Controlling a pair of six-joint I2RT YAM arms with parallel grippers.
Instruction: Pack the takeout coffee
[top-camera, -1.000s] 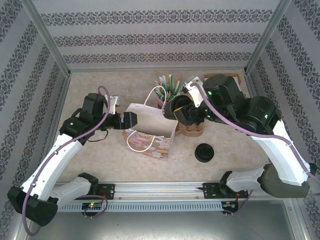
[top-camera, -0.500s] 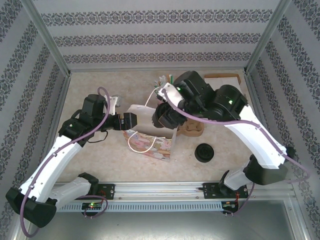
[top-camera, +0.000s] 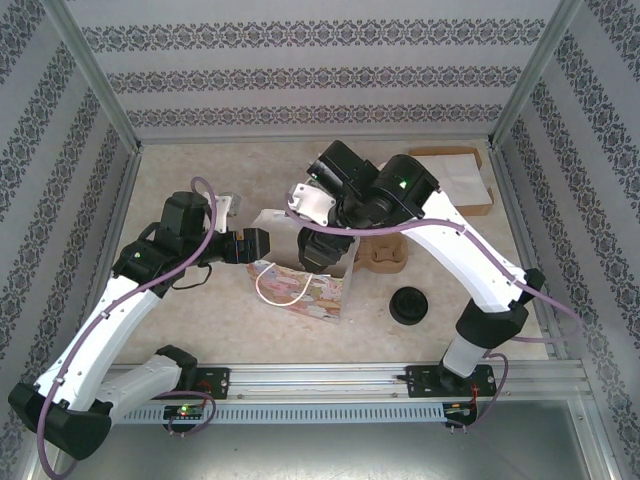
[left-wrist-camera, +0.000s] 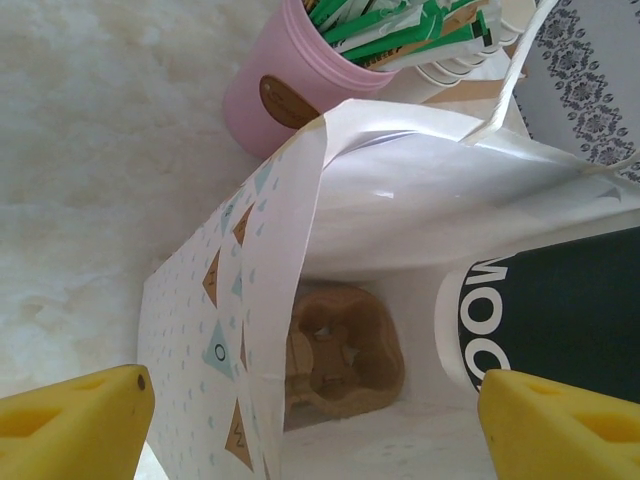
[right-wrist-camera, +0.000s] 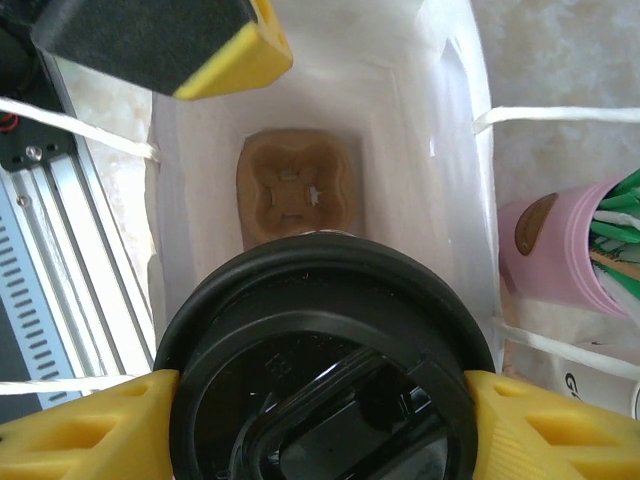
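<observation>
From above, the left gripper stands open at the bag's rim. Its wrist view shows the coffee just ahead, at the bag's mouth. The right gripper clamps the coffee's lid, with a cardboard tray beneath.
</observation>
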